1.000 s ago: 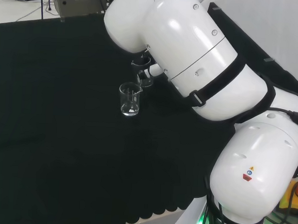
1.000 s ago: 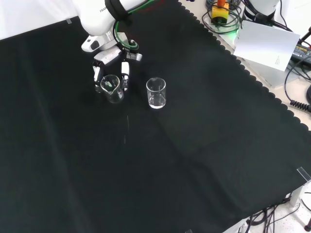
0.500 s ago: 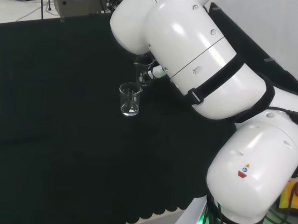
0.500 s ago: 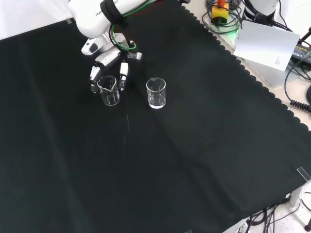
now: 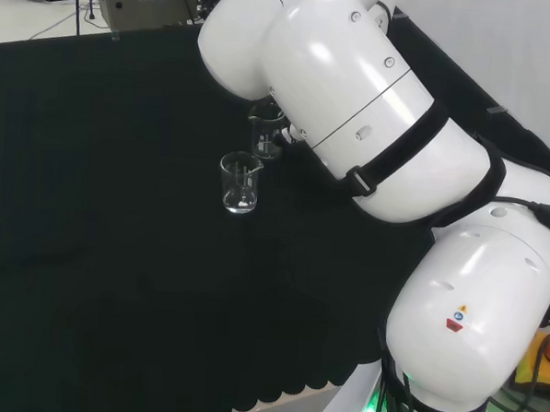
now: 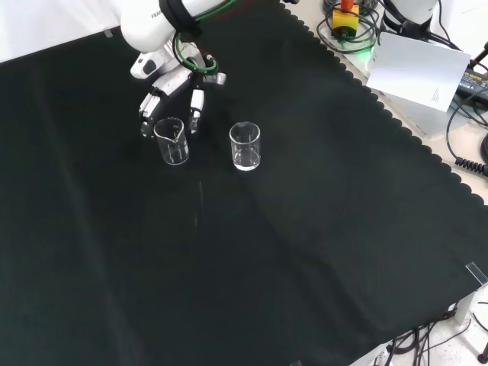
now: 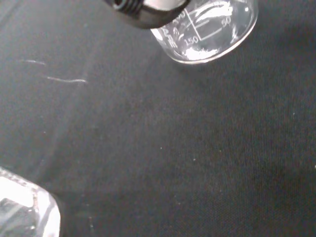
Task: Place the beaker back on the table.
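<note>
Your hand [image 6: 174, 95] straddles the beaker [image 6: 172, 141] upright on the surface [image 6: 305, 229], fingers straightish; contact unclear. Second beaker [image 6: 245, 146] beside.

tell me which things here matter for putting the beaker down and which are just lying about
Job in hand:
- beaker upright on the cloth, beside the robot hand
- robot hand, fingers straightened either side of it

Lying about:
- second beaker, standing apart
- white box off the cloth

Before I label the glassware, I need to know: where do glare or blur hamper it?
Front view: both beakers show as thin bright rims on black cloth. Head view: strong highlights on the arm. Wrist view: a blurred part of the hand overlaps one beaker.
</note>
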Robot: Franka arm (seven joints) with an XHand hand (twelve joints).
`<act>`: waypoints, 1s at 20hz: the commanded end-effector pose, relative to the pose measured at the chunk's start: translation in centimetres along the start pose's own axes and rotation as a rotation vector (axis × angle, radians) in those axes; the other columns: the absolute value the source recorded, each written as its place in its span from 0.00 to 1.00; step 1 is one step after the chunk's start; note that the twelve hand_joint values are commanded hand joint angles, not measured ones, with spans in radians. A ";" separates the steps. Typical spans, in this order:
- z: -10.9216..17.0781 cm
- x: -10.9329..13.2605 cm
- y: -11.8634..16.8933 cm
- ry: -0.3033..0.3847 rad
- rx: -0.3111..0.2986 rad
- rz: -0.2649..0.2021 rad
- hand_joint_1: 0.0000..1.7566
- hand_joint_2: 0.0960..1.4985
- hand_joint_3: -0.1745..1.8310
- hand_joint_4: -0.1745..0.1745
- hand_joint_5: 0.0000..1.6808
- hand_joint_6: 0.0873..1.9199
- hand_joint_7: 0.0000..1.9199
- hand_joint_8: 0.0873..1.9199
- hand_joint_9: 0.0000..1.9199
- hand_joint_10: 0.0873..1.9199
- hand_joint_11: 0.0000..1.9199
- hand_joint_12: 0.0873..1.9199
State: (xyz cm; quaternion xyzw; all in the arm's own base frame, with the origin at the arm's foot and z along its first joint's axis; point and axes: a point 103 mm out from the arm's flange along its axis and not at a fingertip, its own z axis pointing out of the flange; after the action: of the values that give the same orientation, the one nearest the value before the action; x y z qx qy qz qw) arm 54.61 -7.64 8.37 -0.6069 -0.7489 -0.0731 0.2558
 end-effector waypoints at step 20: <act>-12.9 13.8 -18.9 -0.116 -0.149 0.031 0.49 0.60 0.00 0.35 0.21 0.00 0.11 0.33 0.35 0.00 0.09 0.74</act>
State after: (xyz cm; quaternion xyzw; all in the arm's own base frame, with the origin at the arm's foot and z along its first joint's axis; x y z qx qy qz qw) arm 45.89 -6.84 27.07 -0.6239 -0.7632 -0.0838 0.1458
